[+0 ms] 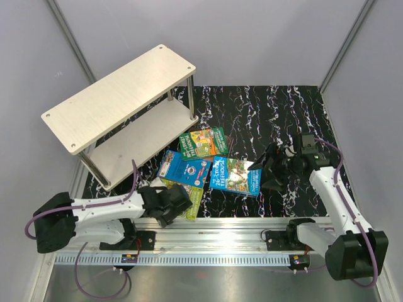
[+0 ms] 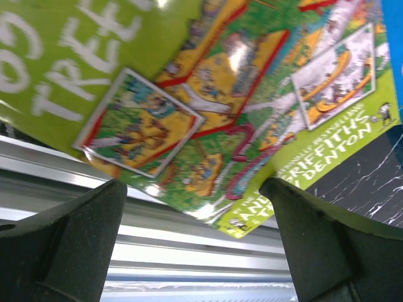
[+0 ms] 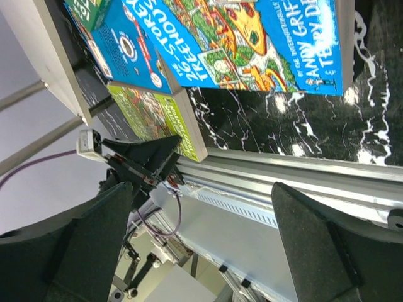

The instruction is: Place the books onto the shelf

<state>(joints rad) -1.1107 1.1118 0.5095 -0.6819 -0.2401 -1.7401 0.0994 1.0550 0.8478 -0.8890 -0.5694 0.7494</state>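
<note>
Several books lie on the black marbled mat in front of the shelf (image 1: 119,94): a green one (image 1: 203,143), a blue one (image 1: 184,168), a blue-green one (image 1: 236,175) and a lime-green one (image 1: 194,200) at the mat's near edge. My left gripper (image 1: 178,204) is open, right at the lime-green book's near edge. In the left wrist view that book (image 2: 208,94) fills the top and my fingers (image 2: 69,245) are spread to either side of its corner, which shows between them. My right gripper (image 1: 263,173) is open and empty beside the blue-green book (image 3: 252,38).
An aluminium rail (image 1: 214,223) runs along the near edge, just under the lime-green book's corner. Grey walls close in the sides and back. The shelf's metal legs (image 1: 191,94) stand at the mat's left. Bare mat (image 1: 283,113) lies at the back right.
</note>
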